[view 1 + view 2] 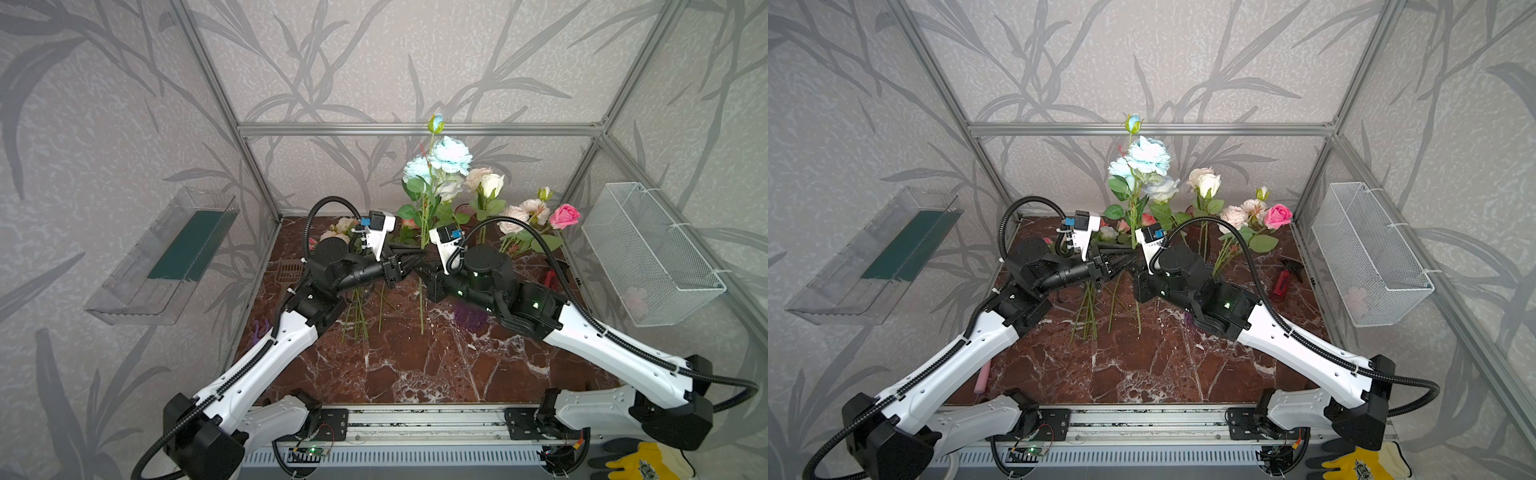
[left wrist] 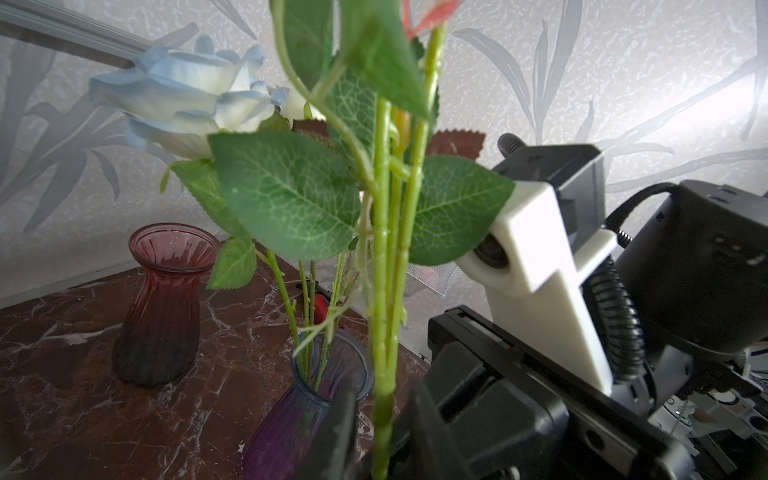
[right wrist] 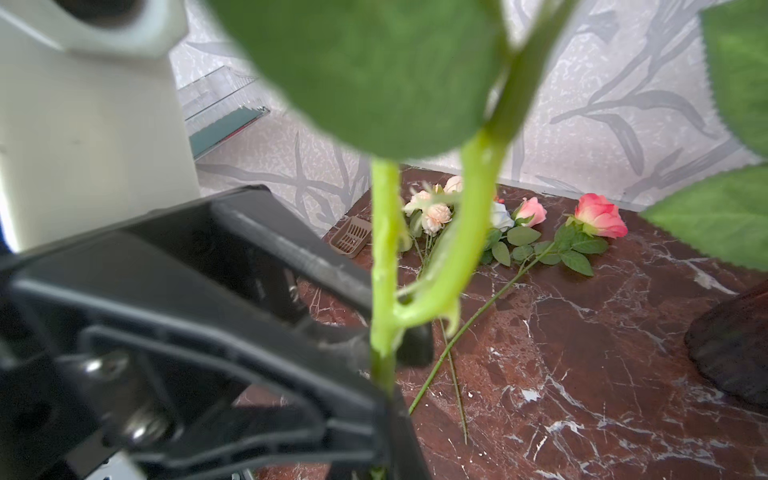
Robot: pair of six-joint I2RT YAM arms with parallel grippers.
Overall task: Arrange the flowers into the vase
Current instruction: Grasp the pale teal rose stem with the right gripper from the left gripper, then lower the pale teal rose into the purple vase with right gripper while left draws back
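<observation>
A branch of pale blue flowers stands upright over the middle of the table in both top views, and its green stem hangs down past both grippers. My right gripper is shut on that stem. My left gripper stands open around the same stem, with a gap on each side. A purple vase with several stems in it stands just beyond. A red vase stands further off. More flowers lie loose on the table at the back left.
Cream and pink roses rise at the back right. A wire basket hangs on the right wall and a clear tray on the left wall. A brown scoop and a red spray bottle lie near the table's edges.
</observation>
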